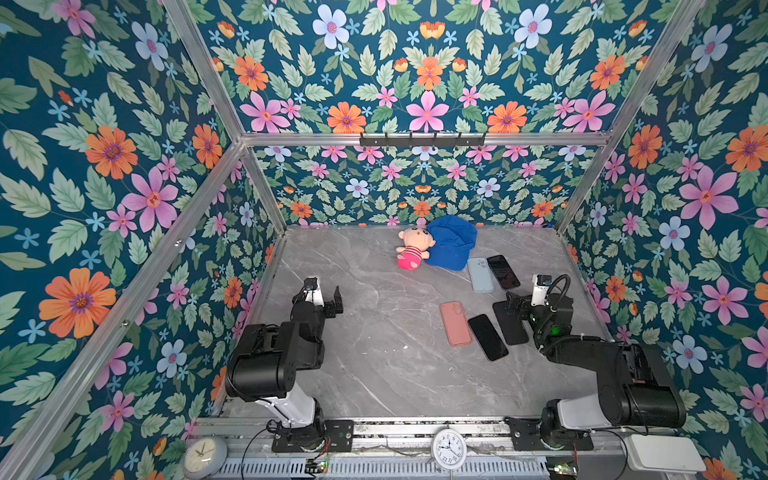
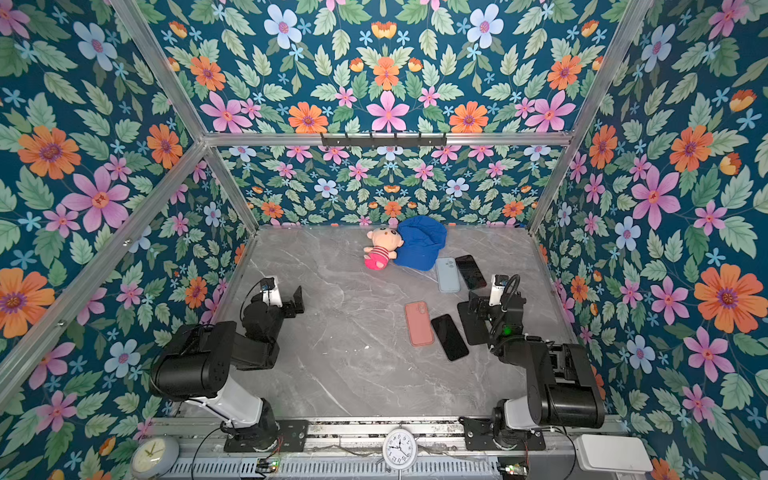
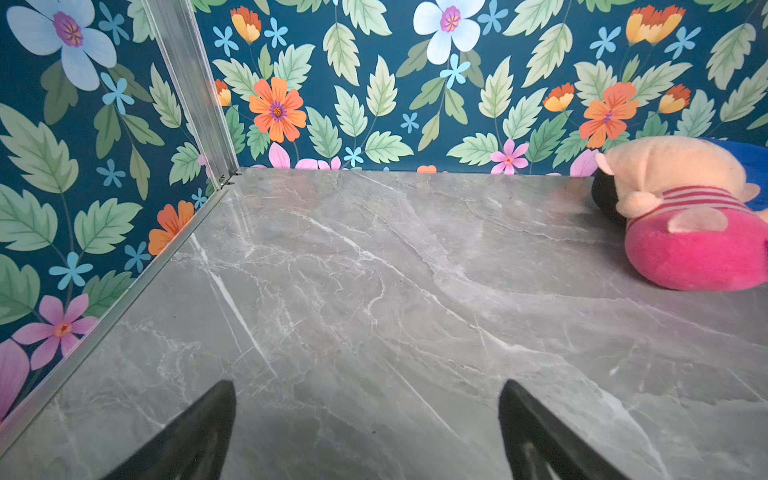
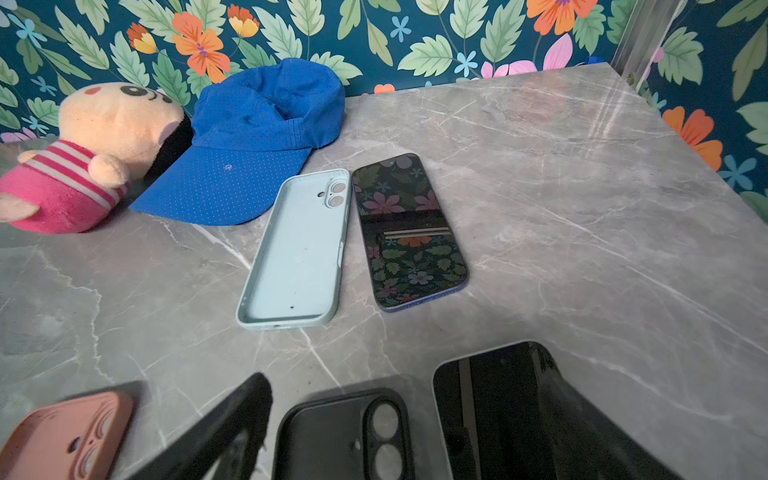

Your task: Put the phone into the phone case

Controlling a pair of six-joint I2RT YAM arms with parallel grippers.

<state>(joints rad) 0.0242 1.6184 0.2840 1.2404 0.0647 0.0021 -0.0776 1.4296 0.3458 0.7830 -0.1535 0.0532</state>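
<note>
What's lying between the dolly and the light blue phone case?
The blue cap lies between the doll and the light blue phone case. Both top views and the right wrist view show it.

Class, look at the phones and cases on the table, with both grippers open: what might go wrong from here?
1. The phone lies flat, close beside the light blue case; the right gripper might nudge that case while grasping.
2. Mix-up: a pink case and a black case also lie nearby, so a wrong pairing is possible.
</note>
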